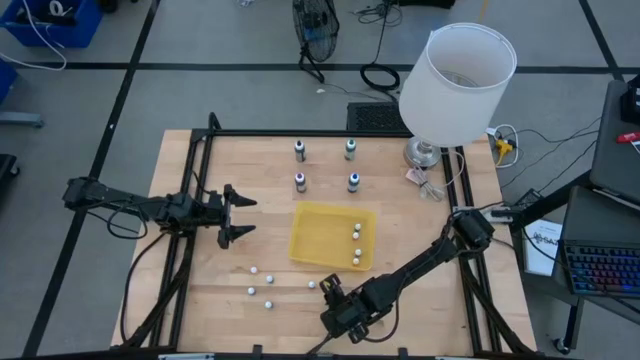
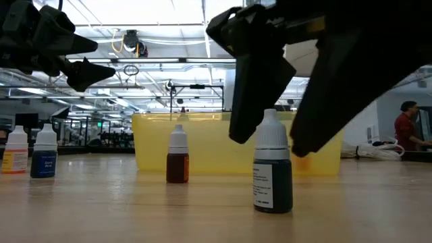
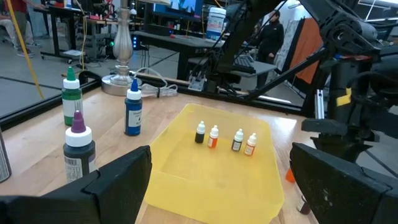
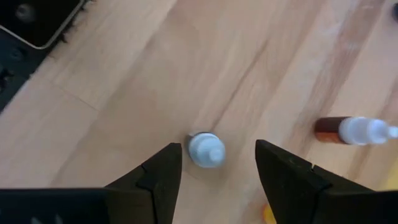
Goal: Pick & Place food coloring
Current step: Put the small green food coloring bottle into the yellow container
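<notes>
Dark-bodied food coloring bottle (image 2: pixel 273 177) with a pale cap stands upright on the wooden table (image 1: pixel 420 215), close to the near edge. Right gripper (image 2: pixel 280 135) is straight above it, fingers spread, one on each side of the cap; the right wrist view shows gaps on both sides, no contact. A second small bottle (image 2: pixel 177 157), reddish-brown, sits upright just behind it, near side of the yellow tray (image 1: pixel 306 238). Two more tiny bottles (image 2: pixel 44 155) stand off to the left in the low view. Tray holds four small dropper bottles (image 3: pixel 225 138) in a row. Left gripper (image 1: pixel 236 216) hovers beside the tray's left side, fingers wide apart, empty. Four taller bottles (image 1: pixel 326 165) sit beyond the tray, then the lamp (image 1: pixel 455 90) at the far right corner.
</notes>
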